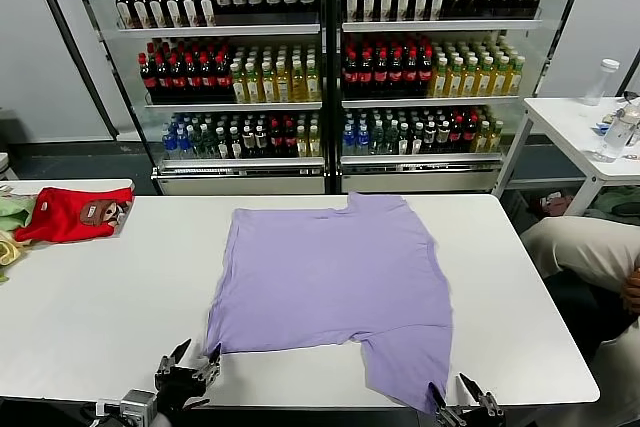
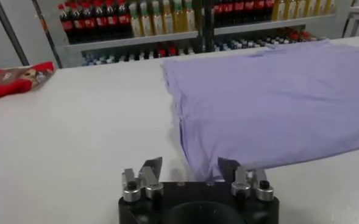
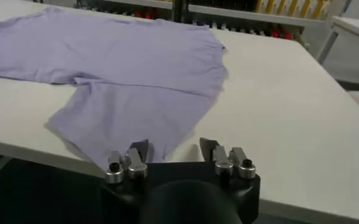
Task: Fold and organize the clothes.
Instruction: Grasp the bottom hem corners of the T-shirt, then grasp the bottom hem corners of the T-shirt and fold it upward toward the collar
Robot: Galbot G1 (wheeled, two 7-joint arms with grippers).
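The lavender T-shirt point(image 1: 330, 287) lies flat, plain side up, on the white table point(image 1: 100, 317), with one sleeve hanging towards the near edge at the right. My left gripper point(image 1: 198, 352) is open and empty at the shirt's near left corner; in the left wrist view point(image 2: 190, 164) that corner of the shirt point(image 2: 270, 103) lies just ahead between the fingers. My right gripper point(image 1: 450, 387) is open and empty at the table's near edge beside the sleeve; in the right wrist view point(image 3: 174, 145) the sleeve's edge point(image 3: 130, 67) lies just ahead.
A red garment point(image 1: 70, 215) with a brown cartoon face lies at the table's far left, beside green and yellow garments point(image 1: 8, 217). A drinks cooler point(image 1: 330, 57) stands behind. A side table point(image 1: 580, 127) with bottles and a seated person point(image 1: 580, 247) are at the right.
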